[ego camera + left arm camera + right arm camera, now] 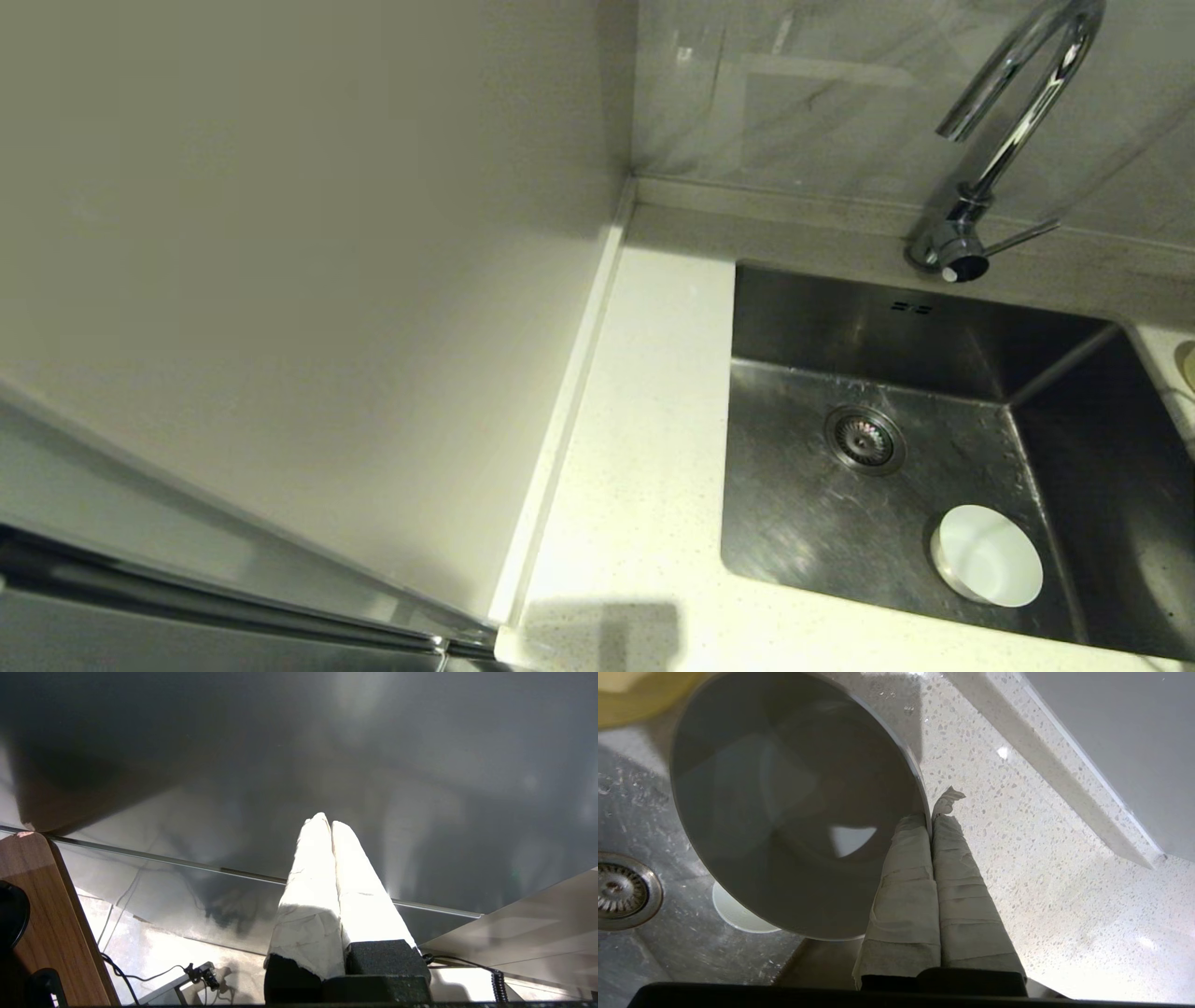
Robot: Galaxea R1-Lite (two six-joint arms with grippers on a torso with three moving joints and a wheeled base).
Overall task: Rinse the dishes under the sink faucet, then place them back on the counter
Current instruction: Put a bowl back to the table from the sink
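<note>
Right gripper (931,812) is pinching a pale bowl (784,802) by its rim, over the sink (803,523) and counter (1017,858). A white bowl (990,557) sits in the sink's near right. Left gripper (331,823) is pressed together, parked.

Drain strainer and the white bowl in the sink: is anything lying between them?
Nothing. In the head view only bare steel sink floor separates the drain strainer from the white bowl.

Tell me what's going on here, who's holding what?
The right gripper is shut on the rim of a pale bowl, holding it tilted above the sink's edge and the speckled counter. A white bowl sits in the sink. The left gripper is shut, empty, away from the sink.
</note>
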